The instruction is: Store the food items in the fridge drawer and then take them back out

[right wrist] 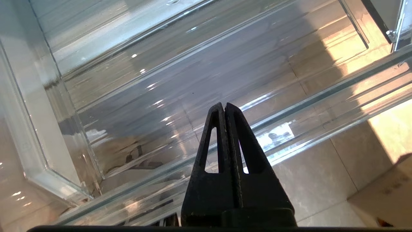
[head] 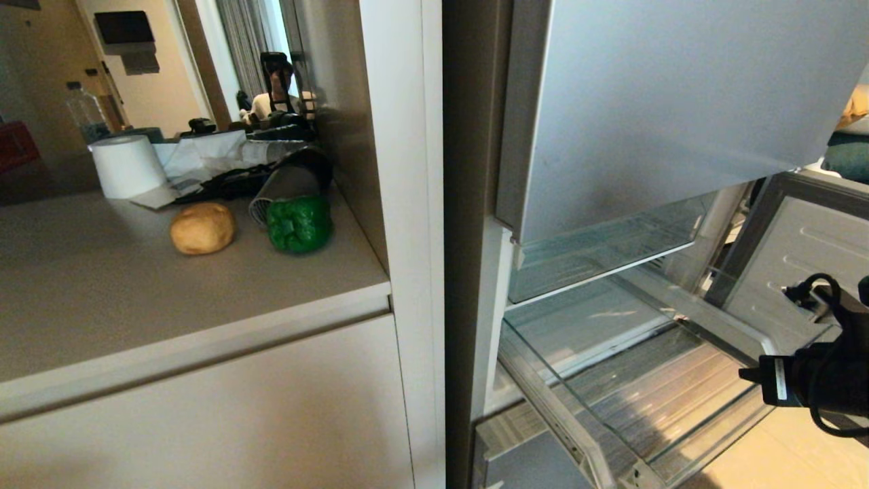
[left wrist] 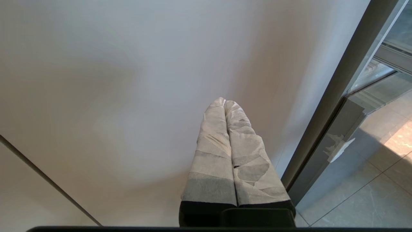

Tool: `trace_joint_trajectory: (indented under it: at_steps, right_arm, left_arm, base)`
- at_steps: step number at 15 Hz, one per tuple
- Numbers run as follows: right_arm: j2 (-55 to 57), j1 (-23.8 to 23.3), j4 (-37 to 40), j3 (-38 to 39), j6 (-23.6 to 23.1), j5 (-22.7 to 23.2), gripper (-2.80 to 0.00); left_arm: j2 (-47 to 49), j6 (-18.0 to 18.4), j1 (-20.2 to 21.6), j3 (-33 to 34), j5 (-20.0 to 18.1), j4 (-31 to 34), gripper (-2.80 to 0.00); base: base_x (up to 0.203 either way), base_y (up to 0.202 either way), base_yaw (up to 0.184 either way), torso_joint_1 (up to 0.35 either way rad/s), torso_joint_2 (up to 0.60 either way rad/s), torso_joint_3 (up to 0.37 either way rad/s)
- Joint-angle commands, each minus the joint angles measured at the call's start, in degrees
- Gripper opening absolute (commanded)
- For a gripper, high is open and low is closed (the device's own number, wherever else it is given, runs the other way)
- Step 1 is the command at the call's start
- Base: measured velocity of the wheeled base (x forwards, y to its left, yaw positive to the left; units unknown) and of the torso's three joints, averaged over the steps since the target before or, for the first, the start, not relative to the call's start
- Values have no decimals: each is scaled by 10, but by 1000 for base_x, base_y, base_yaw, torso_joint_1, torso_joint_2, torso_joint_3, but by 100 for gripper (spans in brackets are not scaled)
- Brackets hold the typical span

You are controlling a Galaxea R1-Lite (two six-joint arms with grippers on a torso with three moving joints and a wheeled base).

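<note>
A tan potato (head: 202,228) and a glossy green bell pepper (head: 299,224) lie side by side on the grey counter (head: 102,299), left of the fridge. The fridge drawer (head: 543,394) stands pulled out, and nothing shows inside its clear glass walls. My right arm (head: 815,380) reaches in from the right edge, over the drawer's outer end. In the right wrist view, my right gripper (right wrist: 224,104) is shut and empty, hanging above the drawer's glass rim (right wrist: 322,93). My left gripper (left wrist: 224,100), its fingers wrapped in white tape, is shut and parked low before a white cabinet panel.
A white paper roll (head: 127,166), a grey-black hair dryer (head: 288,180) and a water bottle (head: 85,112) stand behind the food. The tall upper fridge door (head: 679,88) is shut above the drawer. Tiled floor (head: 801,448) lies below, with a cardboard box (right wrist: 386,190) on it.
</note>
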Motion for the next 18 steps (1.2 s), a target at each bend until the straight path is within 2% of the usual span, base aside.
trace_joint_trajectory:
  at_steps: [1, 5, 9, 11, 14, 16, 18]
  right_arm:
    - [-20, -3, 2, 16, 0, 0, -280]
    - [-74, -6, 3, 46, -1, 2, -280]
    - [-57, -6, -6, 29, 4, 15, -280]
    - [-59, -4, -55, 35, 9, 50, -280]
    - [-91, -4, -159, 90, 12, 69, -280]
    - [-143, -4, -212, 131, 13, 83, -280]
    - [-216, -4, -230, 165, 12, 87, -280]
  left_arm:
    - [1, 0, 0, 0, 0, 0, -280]
    - [1, -1, 0, 0, 0, 0, -280]
    - [1, 0, 0, 0, 0, 0, -280]
    - [1, 0, 1, 0, 0, 0, -280]
    - [1, -1, 0, 0, 0, 0, -280]
    - [1, 0, 0, 0, 0, 0, -280]
    - [1, -1, 0, 0, 0, 0, -280]
  base:
    - [0, 0, 0, 0, 0, 0]
    - [0, 0, 0, 0, 0, 0]
    - [0, 0, 0, 0, 0, 0]
    - [0, 0, 0, 0, 0, 0]
    - [0, 0, 0, 0, 0, 0]
    - [0, 0, 0, 0, 0, 0]
    - [0, 0, 0, 0, 0, 0]
